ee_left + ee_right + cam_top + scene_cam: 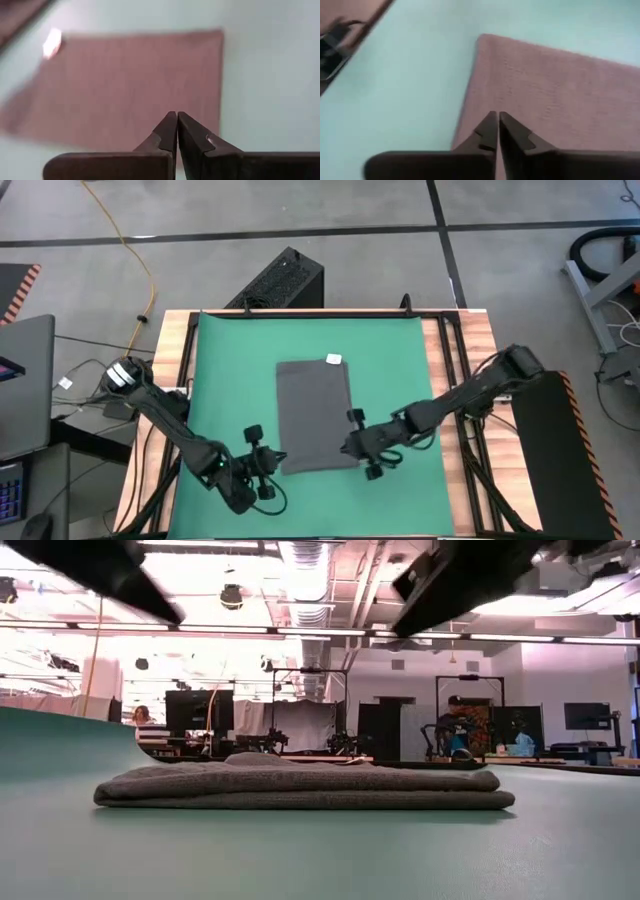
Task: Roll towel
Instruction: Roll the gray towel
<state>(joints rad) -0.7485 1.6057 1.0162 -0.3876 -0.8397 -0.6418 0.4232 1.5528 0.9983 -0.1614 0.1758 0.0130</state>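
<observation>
Although both arms are gathered at the near end of the towel (316,417), the rolling itself looks not yet begun. The dark grey cloth lies flat in a folded rectangle at the middle of the green mat (220,360), its small white tag (334,359) at the far edge. In the low view it is a low, even stack of layers with no curl or raised lip at either end.

The left gripper (262,463) sits just beside the towel's near left corner, and its wrist view shows the two dark fingers pressed together with no cloth between them, the towel stretching out beyond the tips. The right gripper (362,448) is at the near right corner; its fingers are likewise closed on nothing, with the towel's edge running just under and past them. Neither set of tips touches the cloth; both hover well above it.

By my reading, the whole task is still left: taking hold of the near edge, turning it over, and working the roll toward the tagged end.
</observation>
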